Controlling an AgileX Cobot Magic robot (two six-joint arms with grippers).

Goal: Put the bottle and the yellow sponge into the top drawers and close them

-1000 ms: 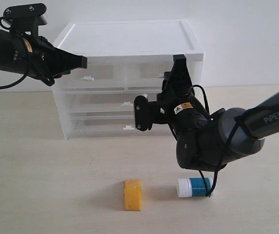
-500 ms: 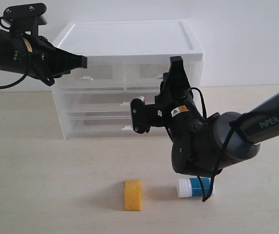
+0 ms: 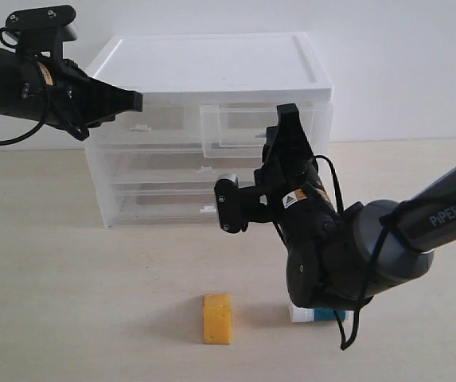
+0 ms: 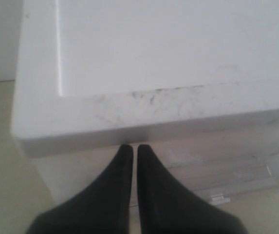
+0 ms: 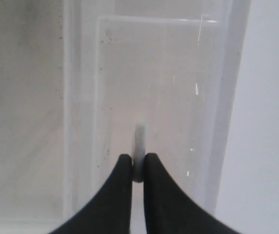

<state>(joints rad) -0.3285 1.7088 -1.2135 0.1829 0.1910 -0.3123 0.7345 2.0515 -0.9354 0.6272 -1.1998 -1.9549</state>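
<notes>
My right gripper [image 3: 285,113] is shut on the small white handle [image 5: 139,142] of the top right drawer [image 3: 239,127], which stands partly pulled out of the white-topped chest [image 3: 212,60]. In the right wrist view its fingertips [image 5: 125,160] pinch the handle. The top left drawer [image 3: 160,126] is closed. My left gripper [image 3: 136,101] is shut on nothing, beside the chest's upper left corner [image 4: 37,131]. The yellow sponge [image 3: 217,318] lies on the table in front. The teal bottle [image 3: 317,316] lies to its right, mostly hidden behind my right arm.
Two full-width translucent drawers [image 3: 160,171] sit closed below the top pair. The beige table [image 3: 76,302] stretches in front of the chest. A white wall stands behind. My right arm's bulky wrist [image 3: 347,255] hangs low over the bottle.
My right gripper has pulled the top right drawer out toward the front. The right arm has come forward and now covers most of the bottle. The left arm has not moved.
</notes>
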